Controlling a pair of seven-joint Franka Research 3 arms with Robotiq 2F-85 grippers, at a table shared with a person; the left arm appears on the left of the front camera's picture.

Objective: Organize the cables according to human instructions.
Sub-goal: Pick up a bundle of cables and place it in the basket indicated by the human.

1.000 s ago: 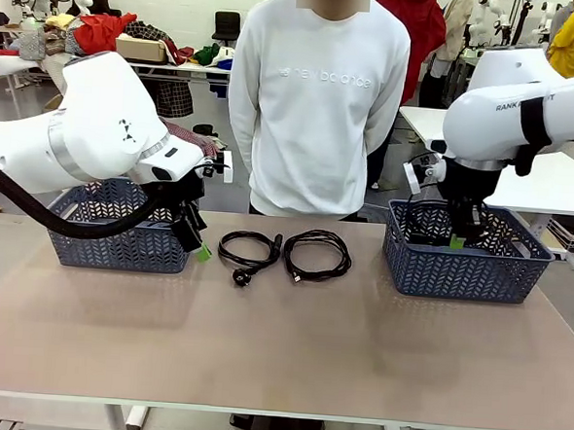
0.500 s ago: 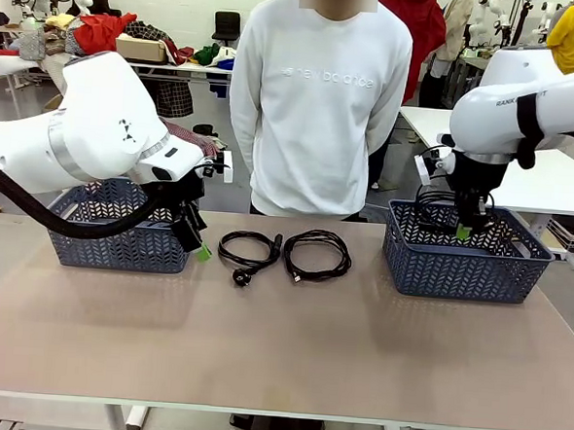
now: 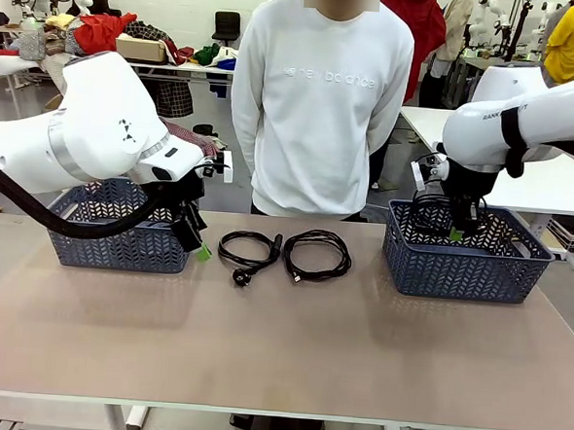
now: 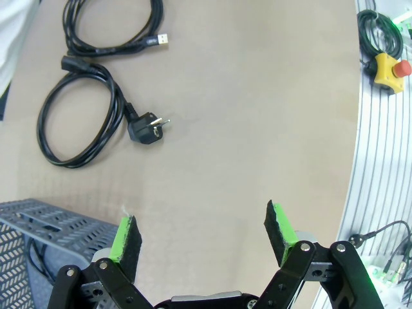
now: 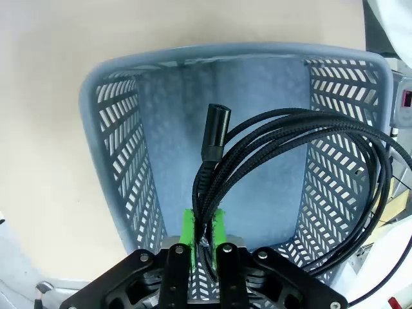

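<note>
The table point(image 3: 279, 351) stretches toward a person point(image 3: 318, 100) in a white sweatshirt standing at its far side. A grey right basket point(image 3: 459, 269) and left basket point(image 3: 119, 244) sit at its ends. The right gripper point(image 5: 203, 232) is pinched tight on a coiled braided cable point(image 5: 257, 148) above the right basket. The left gripper point(image 4: 201, 222) hangs spread wide beside the left basket. Mid-table, a plug cable point(image 3: 249, 250) and a USB cable point(image 3: 317, 253) lie coiled side by side.
</note>
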